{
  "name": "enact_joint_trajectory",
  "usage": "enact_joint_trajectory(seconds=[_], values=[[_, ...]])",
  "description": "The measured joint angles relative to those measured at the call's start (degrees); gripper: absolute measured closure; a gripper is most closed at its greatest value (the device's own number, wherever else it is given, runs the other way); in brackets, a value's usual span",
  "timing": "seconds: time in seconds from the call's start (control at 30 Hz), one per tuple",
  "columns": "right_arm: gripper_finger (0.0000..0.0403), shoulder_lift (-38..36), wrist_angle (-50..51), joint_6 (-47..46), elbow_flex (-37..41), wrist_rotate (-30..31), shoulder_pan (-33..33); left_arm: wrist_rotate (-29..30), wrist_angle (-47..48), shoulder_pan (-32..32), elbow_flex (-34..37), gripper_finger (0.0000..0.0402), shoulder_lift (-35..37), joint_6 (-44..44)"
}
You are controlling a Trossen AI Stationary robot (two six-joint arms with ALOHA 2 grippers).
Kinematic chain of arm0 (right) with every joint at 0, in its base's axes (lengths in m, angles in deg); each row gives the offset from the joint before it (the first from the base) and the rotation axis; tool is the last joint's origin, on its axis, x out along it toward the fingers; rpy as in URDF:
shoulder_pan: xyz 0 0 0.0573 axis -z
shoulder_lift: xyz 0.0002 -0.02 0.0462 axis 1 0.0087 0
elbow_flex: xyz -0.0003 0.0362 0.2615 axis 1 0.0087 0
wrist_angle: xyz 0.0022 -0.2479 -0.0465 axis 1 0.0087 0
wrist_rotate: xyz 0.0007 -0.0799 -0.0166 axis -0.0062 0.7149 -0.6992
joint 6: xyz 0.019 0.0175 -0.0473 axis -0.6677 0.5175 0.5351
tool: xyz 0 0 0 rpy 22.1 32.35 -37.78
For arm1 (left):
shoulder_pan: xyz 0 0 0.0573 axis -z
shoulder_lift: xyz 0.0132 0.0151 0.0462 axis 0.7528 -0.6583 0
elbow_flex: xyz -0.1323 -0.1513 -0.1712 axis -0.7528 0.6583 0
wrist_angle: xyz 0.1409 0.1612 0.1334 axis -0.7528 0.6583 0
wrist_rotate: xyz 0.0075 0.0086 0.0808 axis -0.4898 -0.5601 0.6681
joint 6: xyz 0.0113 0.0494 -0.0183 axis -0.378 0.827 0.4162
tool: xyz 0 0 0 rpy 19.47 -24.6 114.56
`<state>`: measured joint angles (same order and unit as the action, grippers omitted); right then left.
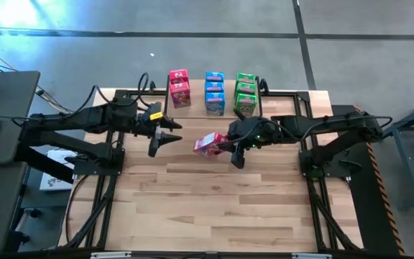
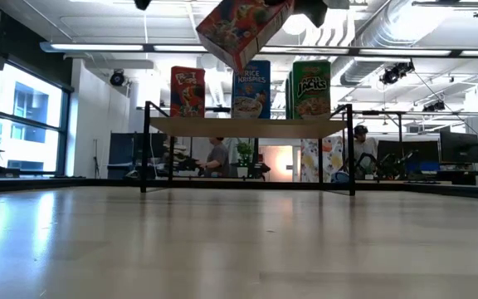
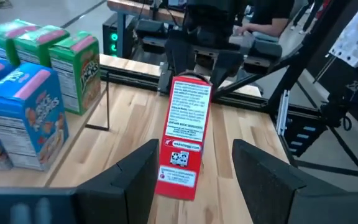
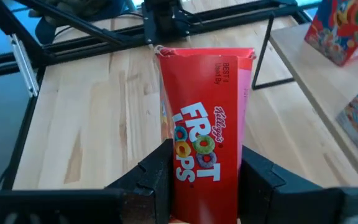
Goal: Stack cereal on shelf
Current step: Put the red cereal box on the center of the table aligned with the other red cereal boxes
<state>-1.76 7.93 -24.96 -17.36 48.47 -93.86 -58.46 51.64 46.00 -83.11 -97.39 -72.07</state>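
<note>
The red cereal box looks light and stiff, because it is thin cardboard. A hard squeeze could dent it, and its shiny sides could slip, so I think the best place to hold it is across its 2 narrow sides, near one end. The right end effector has it across its 2 broad sides instead: its 2 dark fingers are closed tight on the box, one on each side, at the upper end of the box. The box sticks out in front of the fingers, up in the air and tilted, above the desk. It is not touching the desk. In the low view it hangs higher than the shelf. The left end effector is just beside the box, on its other side, and points at it. Its fingers are about halfway open and hold nothing. In the left wrist view the box sits in the gap between those 2 fingers, a little way ahead, not touching them. On the shelf at the far edge of the desk stand more boxes: red ones, blue ones and green ones. The red row looks shorter than the others, so I think the held box goes there.
</note>
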Motion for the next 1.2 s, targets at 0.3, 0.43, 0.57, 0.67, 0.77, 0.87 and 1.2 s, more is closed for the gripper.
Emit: enact_joint_trajectory(seconds=[0.3, 0.43, 0.57, 0.67, 0.77, 0.87, 1.2], values=[[0.0281, 0.00, -1.63, 2.77, 0.00, -4.29, 1.50, 0.03, -3.32, 1.57, 0.00, 0.0206, -5.22, -0.60], [0.0281, 0.19, -0.51, 4.30, 0.00, -4.41, 1.50, 0.09, -4.07, 1.55, 0.02, 0.0206, -6.78, -3.32], [0.0281, 1.73, 3.64, 5.47, 0.02, -4.43, 1.48, 0.14, -3.69, 1.55, 0.02, 0.0206, -7.45, -5.01], [0.0281, 3.58, 6.24, 5.94, 0.02, -4.43, 1.48, 0.13, -3.61, 1.55, 0.02, 0.0206, -7.46, -5.03], [0.0281, 5.76, 7.82, 6.15, 0.02, -4.43, 1.44, 0.14, -3.57, 1.55, 0.02, 0.0206, -7.47, -5.03], [0.0281, 7.78, 9.08, 6.17, 0.02, -4.43, 1.44, 0.14, -3.57, 1.53, 0.02, 0.0206, -7.45, -4.96], [0.0281, 13.30, 13.84, 6.97, 0.04, -4.39, 1.48, 0.38, -3.54, 1.33, 0.02, 0.0206, -7.43, -2.99]])
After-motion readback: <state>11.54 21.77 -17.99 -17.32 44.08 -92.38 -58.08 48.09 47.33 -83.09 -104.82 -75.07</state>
